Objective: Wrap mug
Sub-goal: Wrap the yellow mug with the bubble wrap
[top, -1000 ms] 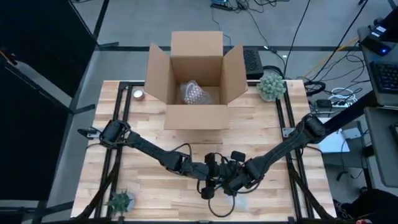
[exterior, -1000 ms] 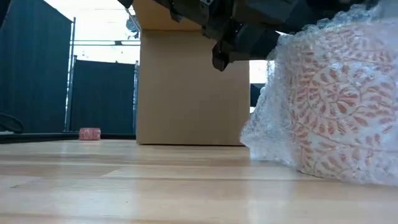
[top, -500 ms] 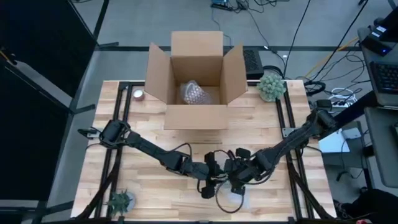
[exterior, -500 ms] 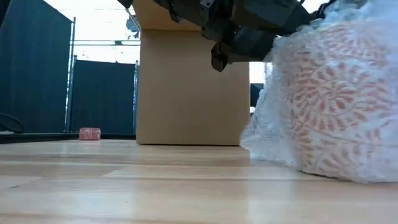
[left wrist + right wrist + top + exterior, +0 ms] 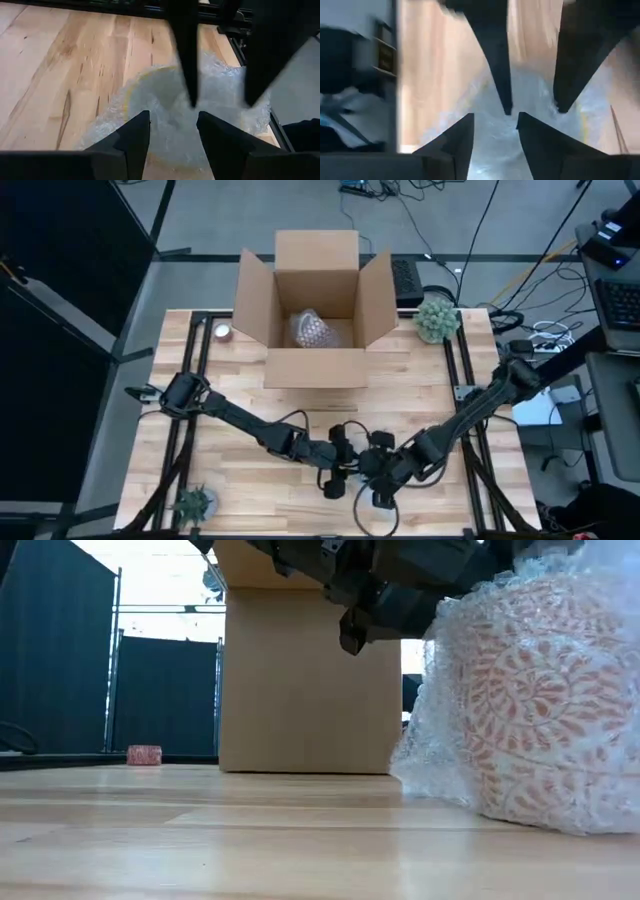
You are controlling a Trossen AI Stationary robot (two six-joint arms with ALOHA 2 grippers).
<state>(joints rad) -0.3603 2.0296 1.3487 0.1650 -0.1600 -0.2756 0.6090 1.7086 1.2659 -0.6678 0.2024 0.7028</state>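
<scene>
Desk [image 5: 420, 395] carries everything; you see a cardboard box [image 5: 315, 310] at its far edge, flaps open, holding one bubble-wrapped bundle [image 5: 312, 330]. Mug [image 5: 545, 710], patterned and cloaked in bubble wrap [image 5: 165, 107], stands at the near edge under both arms. Right gripper [image 5: 383, 490] has slid nearer the front edge since a second ago, and the wrap still sits loosely on the mug. Left gripper [image 5: 337, 483] hovers beside it. Both sets of fingers stand apart, gripping nothing.
</scene>
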